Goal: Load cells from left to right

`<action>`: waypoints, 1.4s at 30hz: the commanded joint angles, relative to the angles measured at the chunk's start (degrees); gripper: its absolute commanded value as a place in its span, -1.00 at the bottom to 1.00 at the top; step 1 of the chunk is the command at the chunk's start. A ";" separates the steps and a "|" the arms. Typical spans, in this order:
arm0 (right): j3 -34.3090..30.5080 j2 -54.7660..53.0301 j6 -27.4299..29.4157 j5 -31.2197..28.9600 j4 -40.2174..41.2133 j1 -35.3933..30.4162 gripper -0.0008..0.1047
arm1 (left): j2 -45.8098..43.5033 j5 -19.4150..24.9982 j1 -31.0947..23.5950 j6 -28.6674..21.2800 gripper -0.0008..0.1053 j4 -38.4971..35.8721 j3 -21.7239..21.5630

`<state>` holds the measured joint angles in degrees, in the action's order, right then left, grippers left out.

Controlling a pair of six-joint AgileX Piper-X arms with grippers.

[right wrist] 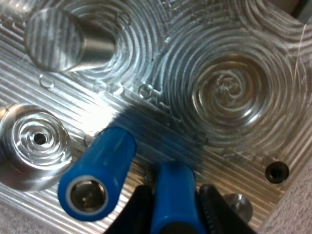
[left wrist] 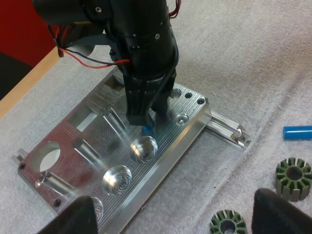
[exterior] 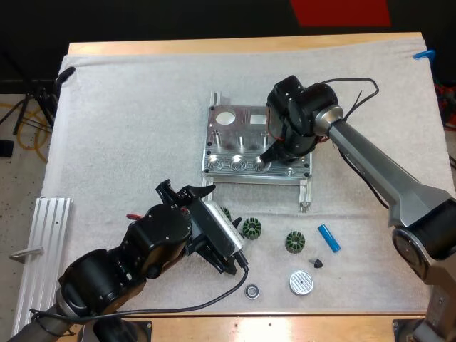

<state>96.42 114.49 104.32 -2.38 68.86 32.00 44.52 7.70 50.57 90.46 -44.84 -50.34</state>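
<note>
The right gripper (exterior: 271, 155) is clamped on a smooth blue cell (right wrist: 173, 195), its two black fingers pressing the cylinder from both sides. It holds the cell over the front of the fixture (exterior: 242, 128), at about four o'clock on the plate. The fixture is a flat aluminium block, bright and finely ridged, with concentric milling rings around its shallow round pockets (exterior: 237, 165) and a plain steel post (right wrist: 63, 39) behind them. A second cell (right wrist: 100, 165) stands just beside the held one, its silver-capped end turned up. Whether it sits in a pocket cannot be told. The left gripper (left wrist: 175, 217) hangs with its fingers wide apart, clear of everything, above the nubby white mat (exterior: 142, 128) at about seven o'clock from the fixture. A loose cell (exterior: 328, 237) lies on its side on the mat between four and five o'clock from the fixture. A slotted green stator (exterior: 251, 228) lies at six o'clock and a second stator (exterior: 296, 242) at five. Farther out are a small black cone (exterior: 317, 262), a round silver disc (exterior: 301, 283) with a lined face, and a small dark ring (exterior: 251, 291). A ribbed aluminium rail (exterior: 43, 249) lies at eight o'clock, at the mat's edge.
</note>
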 commanded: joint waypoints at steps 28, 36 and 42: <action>0.00 -6.94 0.91 -0.38 0.55 -0.33 0.51 | -0.40 0.29 -0.10 1.03 0.23 0.12 -0.26; 0.00 -17.42 0.91 -0.38 3.18 -0.33 0.51 | -0.40 0.29 -0.10 1.03 0.23 0.12 -0.26; -3.24 -26.18 -1.31 -0.38 4.30 -0.33 0.51 | -0.40 0.29 -0.10 0.57 0.23 0.12 -0.26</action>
<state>93.63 90.04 103.57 -2.67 72.39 32.00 44.52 7.70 50.57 90.46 -44.84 -50.34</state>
